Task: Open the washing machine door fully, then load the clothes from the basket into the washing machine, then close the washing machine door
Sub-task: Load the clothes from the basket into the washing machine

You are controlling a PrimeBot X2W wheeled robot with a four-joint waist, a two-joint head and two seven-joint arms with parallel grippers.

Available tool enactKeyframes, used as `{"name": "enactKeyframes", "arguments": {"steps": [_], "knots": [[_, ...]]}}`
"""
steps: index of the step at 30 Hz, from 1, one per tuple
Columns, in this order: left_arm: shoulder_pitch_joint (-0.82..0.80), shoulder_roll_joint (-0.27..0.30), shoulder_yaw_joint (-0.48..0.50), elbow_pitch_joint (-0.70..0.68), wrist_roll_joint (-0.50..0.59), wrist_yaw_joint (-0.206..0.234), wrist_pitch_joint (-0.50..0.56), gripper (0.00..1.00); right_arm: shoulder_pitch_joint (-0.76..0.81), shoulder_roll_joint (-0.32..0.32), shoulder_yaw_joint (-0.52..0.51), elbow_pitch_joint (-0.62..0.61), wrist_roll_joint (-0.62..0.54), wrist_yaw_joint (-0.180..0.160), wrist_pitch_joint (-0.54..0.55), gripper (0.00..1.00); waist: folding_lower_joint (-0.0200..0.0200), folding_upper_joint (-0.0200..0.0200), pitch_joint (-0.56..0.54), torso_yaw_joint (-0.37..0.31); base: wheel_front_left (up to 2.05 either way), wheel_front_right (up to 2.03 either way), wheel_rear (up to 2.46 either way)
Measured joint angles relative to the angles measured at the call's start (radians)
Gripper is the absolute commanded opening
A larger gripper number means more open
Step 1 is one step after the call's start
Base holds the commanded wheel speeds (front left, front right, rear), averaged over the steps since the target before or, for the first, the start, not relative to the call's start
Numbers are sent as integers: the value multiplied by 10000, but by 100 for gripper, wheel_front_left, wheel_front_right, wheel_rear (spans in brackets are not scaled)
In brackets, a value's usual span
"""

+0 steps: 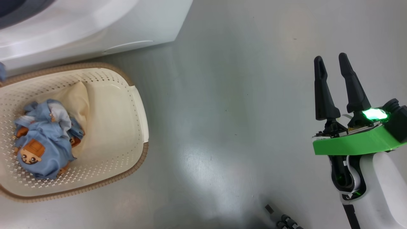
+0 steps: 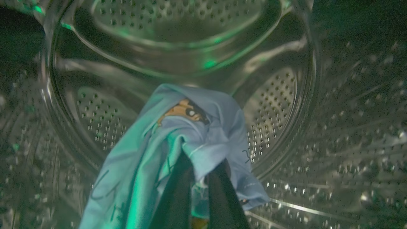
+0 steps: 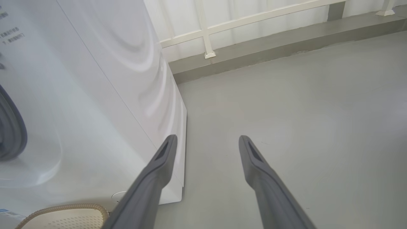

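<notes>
Left gripper [image 2: 200, 173]: we find it inside the steel drum [image 2: 286, 105] of the washing machine [image 1: 95, 28]. Its two dark fingers [image 2: 222, 197] are clamped tight on a blue bear-print piece [image 2: 178, 133]. The cloth drapes over the fingertips and hangs down past them on the left of the wrist view, with one orange-brown bear face uppermost. We cannot tell whether the cloth touches the drum wall.

Right gripper [image 1: 330, 58]: jaws spread wide, nothing between them. It hangs over the bare grey floor [image 1: 222, 111], well apart from the basket [image 1: 140, 111]. In the right wrist view its fingers point past the machine's front corner.

The basket stands on the floor just beside the machine's lower front edge. In it we note the remaining clothes [image 1: 41, 140], a crumpled blue bear-print bundle lying against the basket's left wall. A cream-white piece [image 1: 76, 98] lies spread partly under the bundle, toward the wall nearest the machine.

A green light glows on the right wrist, and a green tint falls on the cloth inside the drum.
</notes>
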Motion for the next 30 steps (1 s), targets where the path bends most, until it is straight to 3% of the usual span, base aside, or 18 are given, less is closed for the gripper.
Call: {"name": "enactKeyframes", "arguments": {"steps": [5,10,11,13,14,15,21,30], "knots": [[188,-54,1080,-1793,936,-2,-12,0,-67,86,117,-27,-2,0,0,100,0,0,148,-62,0,0,0],[728,-395,1198,-1151,1231,-2,-12,0,-66,113,151,-36,-2,0,0,100,0,0,146,-44,0,0,0],[831,-405,1016,-811,1336,-2,-10,8,-66,115,165,-36,-2,0,0,100,0,0,139,-30,0,0,0],[909,-430,752,151,1438,-4,-10,47,-65,134,199,-25,-2,0,0,100,0,0,106,-9,0,0,0],[914,-422,506,579,1473,-4,-8,91,-65,136,207,-25,-2,0,0,100,0,0,84,1,0,0,0],[904,-422,297,863,1501,-4,-8,100,-65,136,213,-25,-2,0,0,100,0,0,71,16,0,0,0],[367,-439,-433,2337,953,-4,-6,100,-63,146,240,-13,-2,0,0,100,0,0,-18,121,0,0,0],[142,-535,-1475,3183,-102,-4,90,100,-65,138,280,19,0,0,0,100,0,0,-142,314,0,0,0]]}}
